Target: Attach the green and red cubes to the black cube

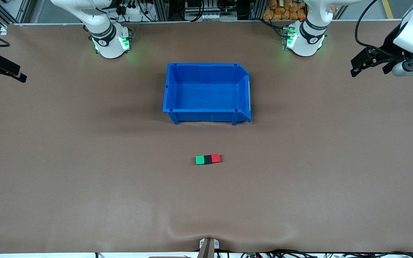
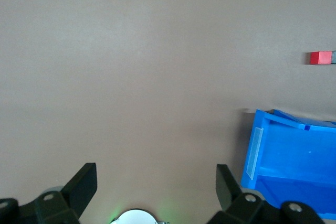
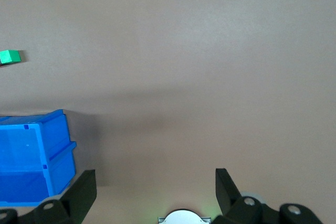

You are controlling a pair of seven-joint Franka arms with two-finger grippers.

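The green cube (image 1: 200, 159), black cube (image 1: 208, 159) and red cube (image 1: 216, 158) sit joined in one row on the brown table, nearer the front camera than the blue bin, with the black cube in the middle. The red cube shows in the left wrist view (image 2: 320, 57), and the green cube in the right wrist view (image 3: 9, 56). My left gripper (image 1: 369, 66) is open and empty, up over the left arm's end of the table; it also shows in its wrist view (image 2: 156, 182). My right gripper (image 1: 5, 73) is open and empty over the right arm's end (image 3: 156, 182).
An empty blue bin (image 1: 206, 116) stands at the table's middle, between the arm bases and the cubes; it also shows in the left wrist view (image 2: 254, 145) and the right wrist view (image 3: 58, 145). The brown mat (image 1: 84, 179) has a wrinkle at its front edge.
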